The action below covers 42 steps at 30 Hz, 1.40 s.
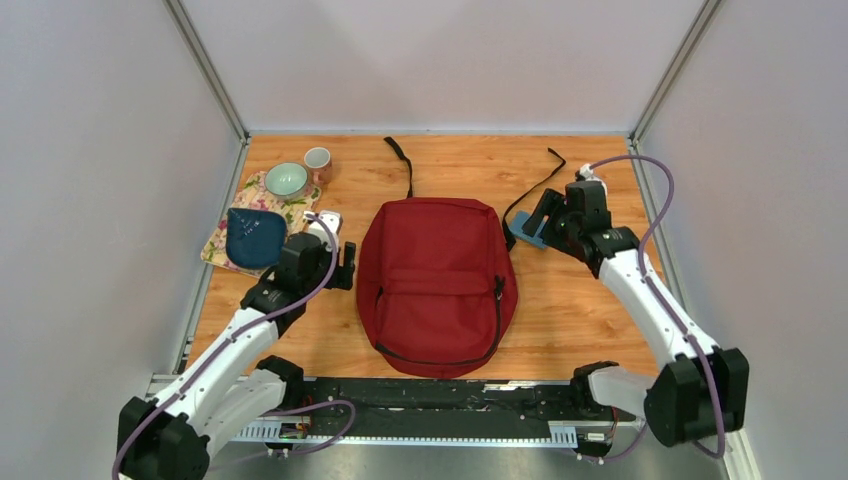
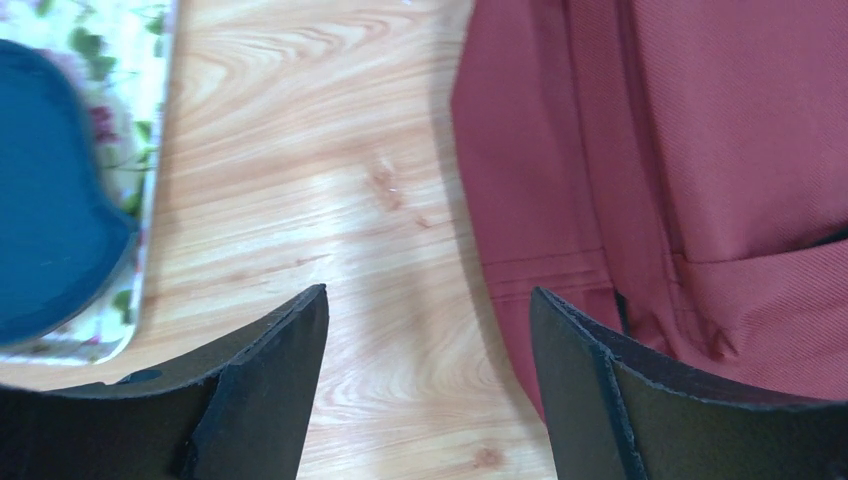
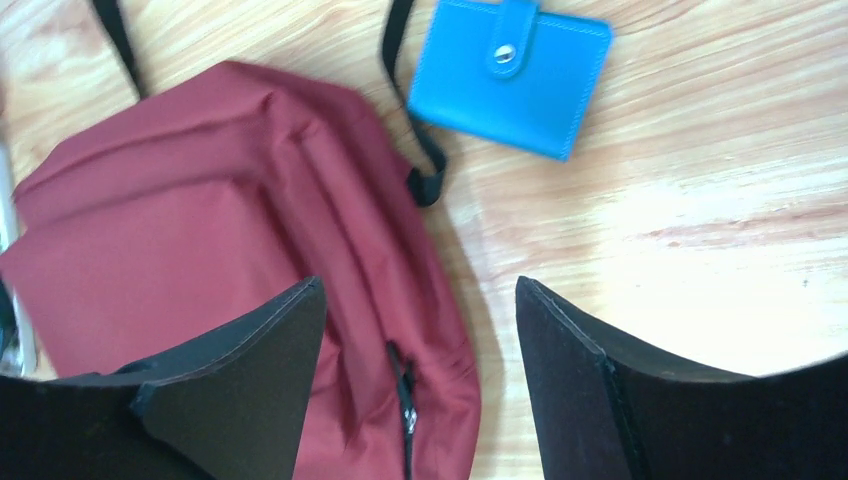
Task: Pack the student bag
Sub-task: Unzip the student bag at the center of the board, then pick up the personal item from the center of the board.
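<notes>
The student bag [image 1: 435, 285], dark red with black zippers, lies flat in the middle of the table, front pocket up. My left gripper [image 1: 348, 268] is open and empty beside the bag's left edge. In the left wrist view it [image 2: 428, 300] is over bare wood, with the bag [image 2: 700, 150] at its right finger. My right gripper [image 1: 545, 215] is open and empty at the bag's upper right corner. In the right wrist view it [image 3: 420, 290] is over the bag's edge [image 3: 200, 220] and a black zipper pull [image 3: 403, 385]. A teal-blue wallet [image 3: 510, 75] lies just beyond it.
A dark blue dish [image 1: 253, 237] lies on a floral tray [image 1: 222, 250] at the left, with a green bowl [image 1: 287, 180] and a pink cup [image 1: 318, 162] behind it. Two black straps [image 1: 403, 160] trail from the bag's top. The wallet [image 1: 527, 232] lies right of the bag.
</notes>
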Each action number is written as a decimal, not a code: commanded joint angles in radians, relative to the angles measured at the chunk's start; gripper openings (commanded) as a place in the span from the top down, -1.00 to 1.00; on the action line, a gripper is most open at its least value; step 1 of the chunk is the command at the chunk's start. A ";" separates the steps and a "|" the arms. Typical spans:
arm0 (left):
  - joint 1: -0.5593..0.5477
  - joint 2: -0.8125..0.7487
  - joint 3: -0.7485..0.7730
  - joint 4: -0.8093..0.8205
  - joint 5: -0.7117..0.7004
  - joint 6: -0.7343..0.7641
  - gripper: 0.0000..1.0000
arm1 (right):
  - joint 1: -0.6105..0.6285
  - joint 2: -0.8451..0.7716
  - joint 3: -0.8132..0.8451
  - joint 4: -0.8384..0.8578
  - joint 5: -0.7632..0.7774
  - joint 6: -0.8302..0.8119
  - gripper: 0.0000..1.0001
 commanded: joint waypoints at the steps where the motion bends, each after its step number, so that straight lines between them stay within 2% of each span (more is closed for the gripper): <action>1: 0.011 -0.097 -0.026 0.024 -0.148 -0.007 -0.61 | -0.100 0.119 0.087 -0.011 -0.013 -0.014 -0.46; 4: 0.017 -0.132 -0.046 0.036 -0.189 -0.004 -0.62 | -0.193 0.215 0.115 0.022 -0.141 -0.002 -0.48; 8: 0.018 -0.128 -0.040 0.027 -0.189 0.004 -0.63 | -0.303 0.342 0.136 0.090 -0.212 0.019 -0.50; 14: 0.020 -0.103 -0.023 0.005 -0.169 0.002 -0.64 | -0.370 0.526 0.217 0.124 -0.293 0.015 -0.48; 20: 0.020 -0.106 -0.024 -0.001 -0.168 0.004 -0.64 | -0.382 0.659 0.242 0.199 -0.377 0.059 -0.39; 28: 0.020 -0.104 -0.024 -0.004 -0.173 0.007 -0.64 | -0.380 0.700 0.208 0.268 -0.422 0.101 -0.23; 38: 0.020 -0.085 -0.018 -0.015 -0.156 0.006 -0.66 | -0.382 0.704 0.158 0.279 -0.399 0.087 0.17; 42: 0.020 -0.081 -0.020 -0.016 -0.151 0.006 -0.66 | -0.380 0.698 0.139 0.286 -0.402 0.078 0.22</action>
